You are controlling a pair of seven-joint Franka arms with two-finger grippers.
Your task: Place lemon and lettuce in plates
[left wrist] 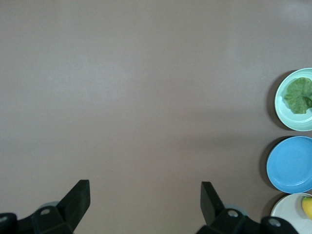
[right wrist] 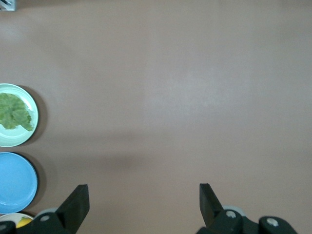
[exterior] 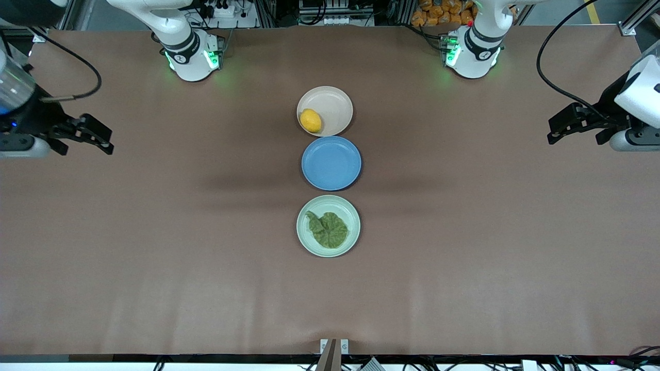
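Brown surface (exterior: 154, 247): matte brown sheet over the whole table, three plates in one line down its middle.
Beige-pink plate (exterior: 335, 105): farthest from the front camera of the three, closest to the robot bases; just beside the blue plate.
Lemon (exterior: 310, 120): yellow, lying in the beige-pink plate, on the part of it toward the right arm's end and by the rim nearest the blue plate. Only a sliver shows in each wrist view.
Blue plate (exterior: 331, 163): middle of the line, between the other two plates, nothing in it.
Mint green plate (exterior: 328, 247): nearest the front camera of the three, small gap to the blue plate.
Lettuce (exterior: 328, 229): dark green crinkled leaf with pale veins, flat inside the mint green plate, covers roughly the middle of it.
Left gripper (exterior: 559, 129): up over bare surface at the left arm's end of the table, well apart from the plates; fingers spread wide, nothing between them. Arm waits.
Right gripper (exterior: 100, 138): up over bare surface at the right arm's end, well apart from the plates; fingers spread wide, holding nothing. Arm draws back toward its end of the table.
Left wrist view: own fingers (left wrist: 78, 197) apart, all three plates along one edge.
Right wrist view: own fingers (right wrist: 78, 202) apart, same three plates along one edge.
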